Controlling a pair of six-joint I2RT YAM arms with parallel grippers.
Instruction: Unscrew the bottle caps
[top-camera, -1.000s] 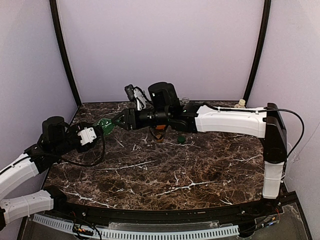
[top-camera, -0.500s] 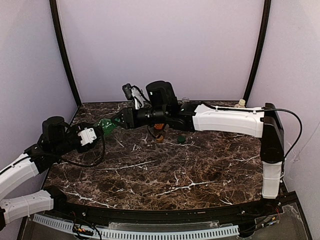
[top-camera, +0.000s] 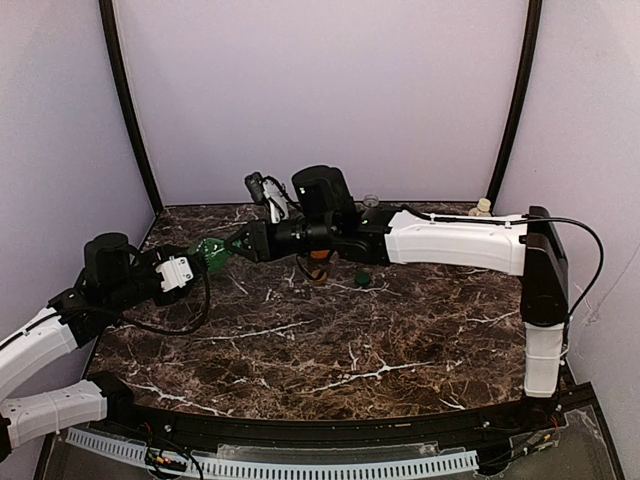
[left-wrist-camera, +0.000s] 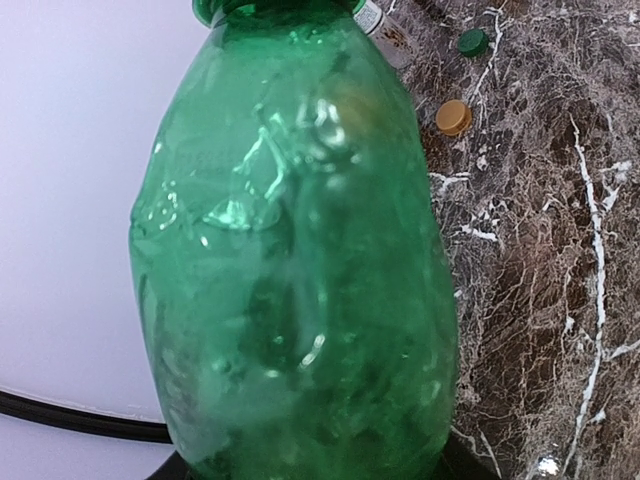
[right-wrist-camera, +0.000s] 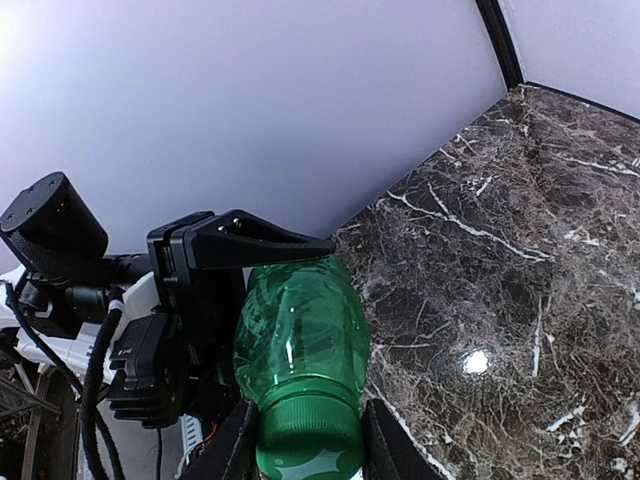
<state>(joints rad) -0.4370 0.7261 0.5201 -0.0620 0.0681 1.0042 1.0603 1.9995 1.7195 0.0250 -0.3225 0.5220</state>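
Observation:
My left gripper (top-camera: 196, 260) is shut on a green plastic bottle (top-camera: 212, 253) and holds it on its side above the table's left rear. The bottle fills the left wrist view (left-wrist-camera: 290, 260) and hides the jaws. My right gripper (top-camera: 238, 244) is shut on the bottle's bright green cap (right-wrist-camera: 308, 445), one finger on each side. The bottle body (right-wrist-camera: 300, 325) runs from the cap back to the left gripper's black finger (right-wrist-camera: 250, 242). A dark green cap (top-camera: 363, 279) and a tan-gold cap (left-wrist-camera: 453, 117) lie loose on the marble; the dark green cap also shows in the left wrist view (left-wrist-camera: 472, 41). The pale yellow cap is out of view.
A clear bottle (top-camera: 371, 203) stands at the back behind the right arm. Another pale bottle (top-camera: 482, 207) stands at the back right corner. Purple walls close in the dark marble table (top-camera: 380, 340) on three sides.
The right wrist has shifted slightly left and turned a little at the bottle's cap. The left arm and the bottle have stayed where they were.

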